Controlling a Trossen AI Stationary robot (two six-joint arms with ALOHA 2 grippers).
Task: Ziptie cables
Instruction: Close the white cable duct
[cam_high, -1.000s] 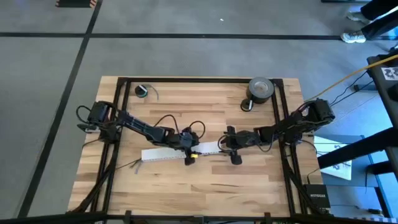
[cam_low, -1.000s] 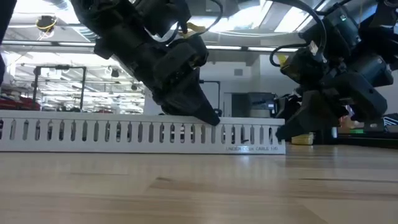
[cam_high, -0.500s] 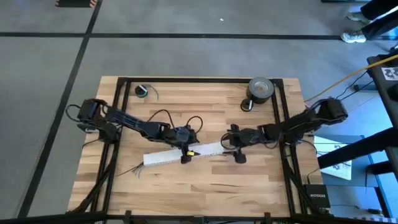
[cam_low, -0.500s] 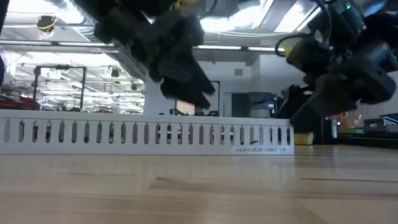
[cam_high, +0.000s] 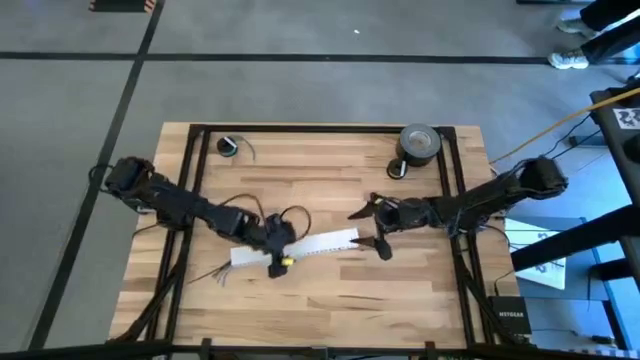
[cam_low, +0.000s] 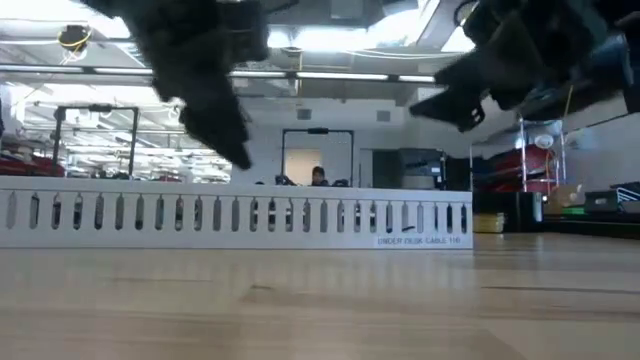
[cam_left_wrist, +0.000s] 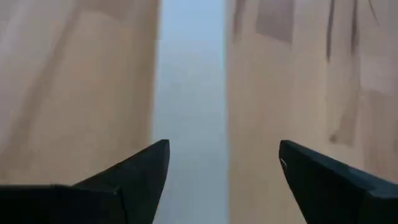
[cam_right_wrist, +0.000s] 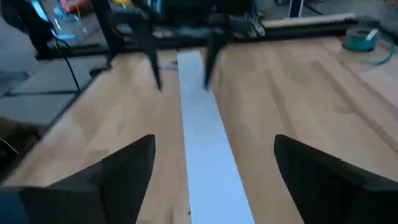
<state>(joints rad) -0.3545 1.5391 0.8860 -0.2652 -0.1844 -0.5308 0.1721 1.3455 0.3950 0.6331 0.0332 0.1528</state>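
The cables (cam_high: 214, 272) are a few thin grey wires lying splayed on the wood at the near left. Beside them lies a long white slotted strip (cam_high: 296, 246), flat on the table. My left gripper (cam_high: 274, 256) hangs open above the strip's left part, its fingers (cam_left_wrist: 140, 168) astride the strip (cam_left_wrist: 189, 93) without touching it. My right gripper (cam_high: 356, 228) is open just off the strip's right end, raised, looking along the strip (cam_right_wrist: 205, 143). In the low view both grippers (cam_low: 225, 140) (cam_low: 440, 105) stand clear above the strip (cam_low: 235, 215). The ziptie does not show.
A grey tape roll (cam_high: 420, 143) stands at the far right and a small green roll (cam_high: 229, 147) at the far left. A black frame (cam_high: 320, 128) runs along the table's edges. Bare wood (cam_high: 330, 300) lies near the front edge.
Both grippers have risen off the white strip, which they were touching a second ago. My left gripper has gone toward the table's left edge, my right gripper up and slightly right. The strip has turned a little, its right end sliding toward the far right.
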